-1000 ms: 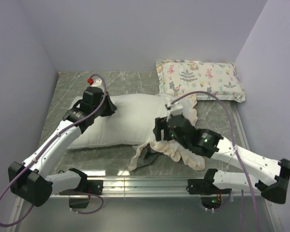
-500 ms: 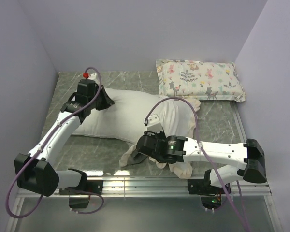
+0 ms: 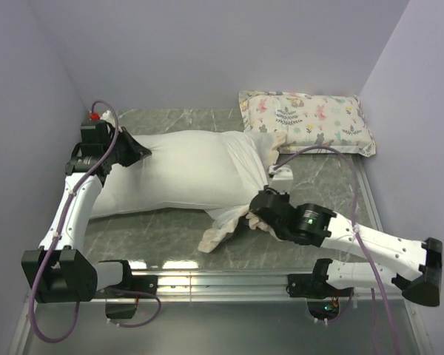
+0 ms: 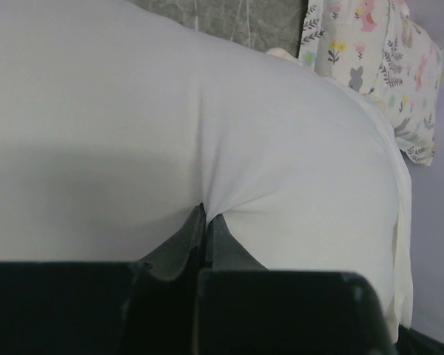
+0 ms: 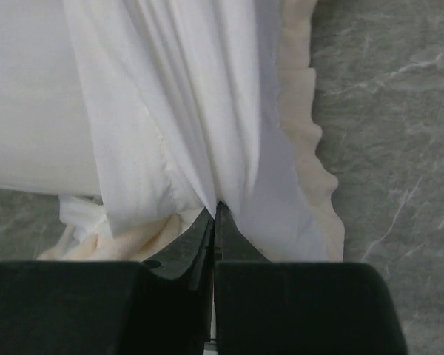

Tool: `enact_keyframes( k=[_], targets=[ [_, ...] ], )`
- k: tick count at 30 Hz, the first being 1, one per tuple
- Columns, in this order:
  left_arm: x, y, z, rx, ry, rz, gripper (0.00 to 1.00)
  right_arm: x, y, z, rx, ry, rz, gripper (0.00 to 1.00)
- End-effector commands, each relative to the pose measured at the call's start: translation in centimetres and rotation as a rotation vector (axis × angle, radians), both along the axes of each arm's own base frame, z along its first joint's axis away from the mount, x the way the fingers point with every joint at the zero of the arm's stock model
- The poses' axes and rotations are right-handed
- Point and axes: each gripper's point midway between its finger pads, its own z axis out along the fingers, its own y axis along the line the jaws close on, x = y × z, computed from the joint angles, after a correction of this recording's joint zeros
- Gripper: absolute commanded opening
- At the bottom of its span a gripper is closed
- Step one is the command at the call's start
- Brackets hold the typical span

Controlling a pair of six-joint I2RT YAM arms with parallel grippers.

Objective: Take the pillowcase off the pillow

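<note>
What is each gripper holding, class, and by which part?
The left gripper pinches the pillow at its left end; the right gripper pinches the pillowcase by gathered white fabric beside its ruffled border.

Your left gripper is clamped tight on the white pillow, and the fabric puckers at the tips. The printed pillow is top right. The thin edge far right might be the pillowcase, but it's hard to tell.

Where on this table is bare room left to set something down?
Bare table runs between pillow and front rail, at left; more between printed pillow and right arm. Crowded mid-table, where pillowcase bunches at right gripper.
</note>
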Motion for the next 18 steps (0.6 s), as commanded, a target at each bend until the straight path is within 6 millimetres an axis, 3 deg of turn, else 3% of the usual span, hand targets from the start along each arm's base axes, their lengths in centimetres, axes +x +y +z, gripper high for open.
enact_keyframes(
  k=[1, 5, 12, 18],
  targets=[
    [1.6, 3.7, 4.5, 0.049, -0.182, 0.143, 0.01, 0.7, -6.4, -0.5, -0.094, 0.012, -0.107, 0.00],
    [1.0, 4.1, 5.6, 0.050, -0.198, 0.161, 0.00, 2.2, -9.2, 1.2, -0.063, -0.023, -0.214, 0.00],
    [-0.2, 5.3, 8.8, 0.057, -0.268, 0.197, 0.01, 4.5, -12.2, 6.6, -0.038, -0.100, -0.319, 0.00],
    [-0.7, 4.9, 9.4, 0.028, -0.287, 0.171, 0.00, 5.7, -15.5, 9.5, -0.014, -0.144, -0.403, 0.00]
  ],
)
